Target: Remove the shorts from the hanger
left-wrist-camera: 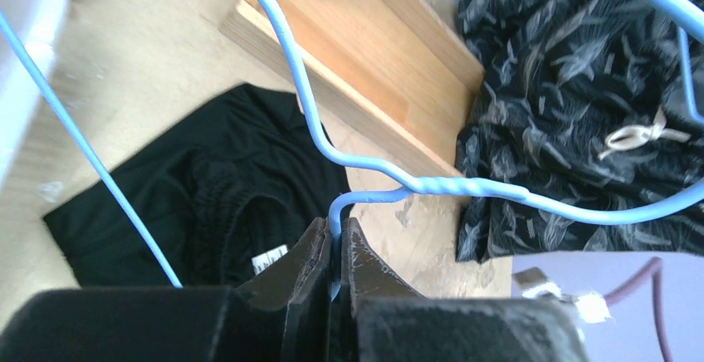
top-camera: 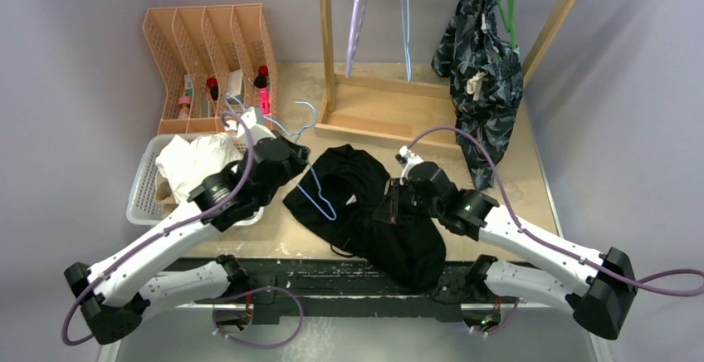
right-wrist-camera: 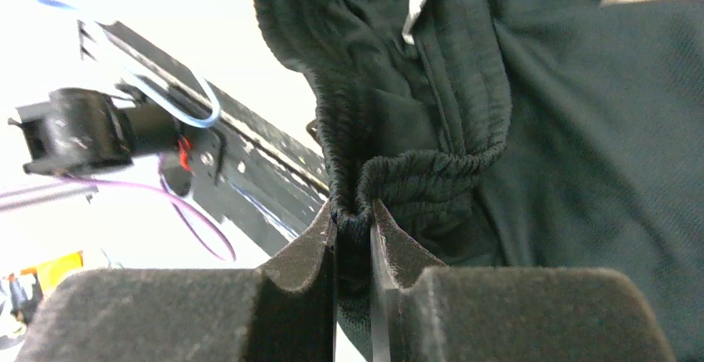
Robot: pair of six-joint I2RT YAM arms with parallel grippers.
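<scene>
Black shorts [top-camera: 365, 212] partly lifted off table [top-camera: 282, 242] centre between both arms, long axis diagonal from far-left to near-right. Light-blue wire hanger [top-camera: 320, 198] held in the air above their left part, twisted neck pinched tight in left gripper [left-wrist-camera: 334, 233]. Right gripper [right-wrist-camera: 353, 217] clamped on bunched elastic waistband [right-wrist-camera: 432, 167] at the opposite side, with the hanger already free of the shorts.

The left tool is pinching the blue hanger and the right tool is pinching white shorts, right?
Not quite: the right tool pinches the black shorts, not white ones; the right wrist view shows it. The left tool does pinch the blue hanger.
</scene>
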